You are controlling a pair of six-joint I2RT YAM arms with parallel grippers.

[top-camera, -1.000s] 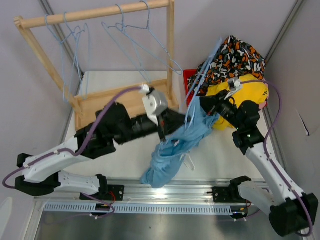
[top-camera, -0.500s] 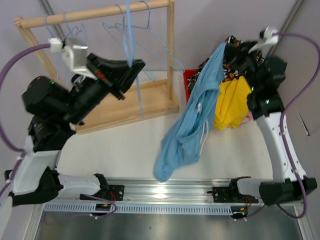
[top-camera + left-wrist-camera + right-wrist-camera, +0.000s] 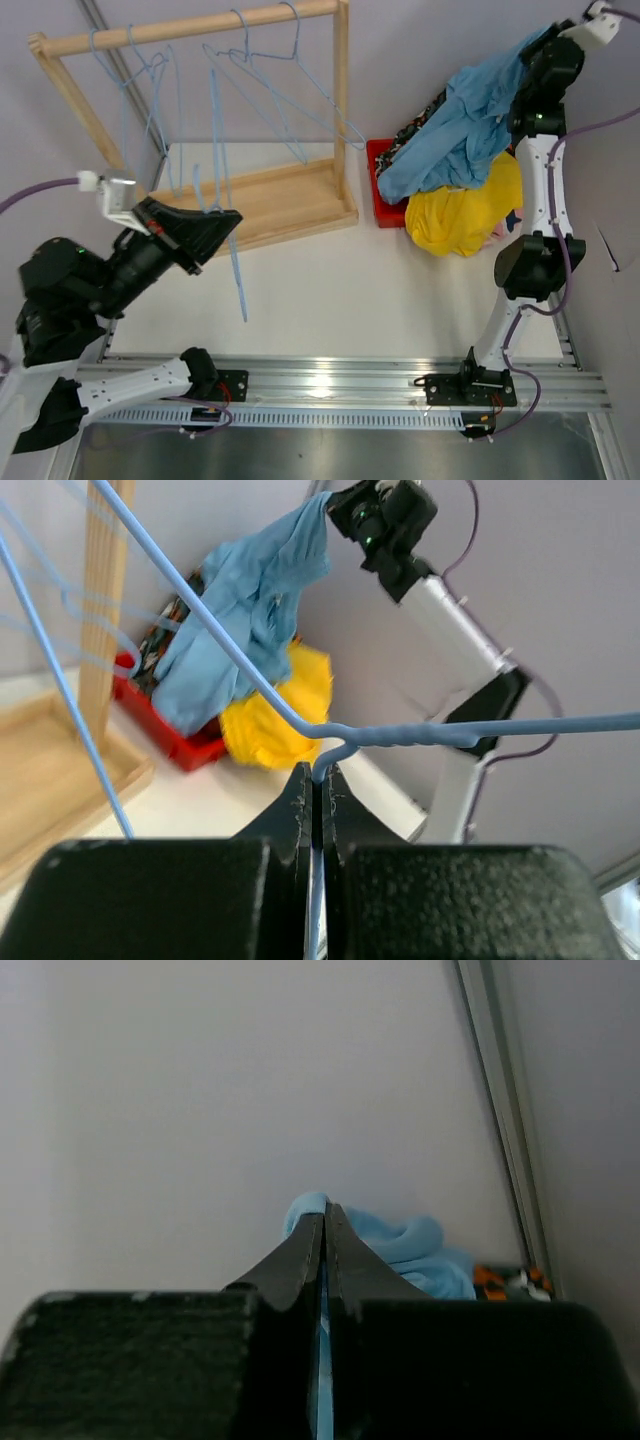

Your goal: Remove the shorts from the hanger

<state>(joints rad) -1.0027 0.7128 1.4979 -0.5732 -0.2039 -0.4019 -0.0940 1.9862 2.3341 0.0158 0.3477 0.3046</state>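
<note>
My left gripper [image 3: 226, 218] is shut on a bare blue wire hanger [image 3: 232, 262], held in front of the wooden rack; its jaws pinch the wire [image 3: 318, 776]. My right gripper [image 3: 537, 52] is raised at the far right, shut on the light blue shorts [image 3: 455, 135], which hang free of the hanger over the pile. In the right wrist view the cloth [image 3: 412, 1245] shows between and behind the jaws. The yellow shorts [image 3: 462, 215] and black-orange-white shorts [image 3: 418, 120] lie at the red bin [image 3: 383, 160]. A bit of the pink shorts shows beside the yellow ones; the blue-orange shorts are hidden.
The wooden rack [image 3: 200, 26] stands at the back left on its base [image 3: 270, 205], with several empty blue hangers [image 3: 275, 90] on the rail. The right arm [image 3: 548, 200] stands tall beside the pile. A metal rail [image 3: 330, 385] runs along the near edge.
My right gripper has lifted the light blue shorts up and back over the pile at the bin. My left gripper has carried the bare hanger left, away from the rail.
</note>
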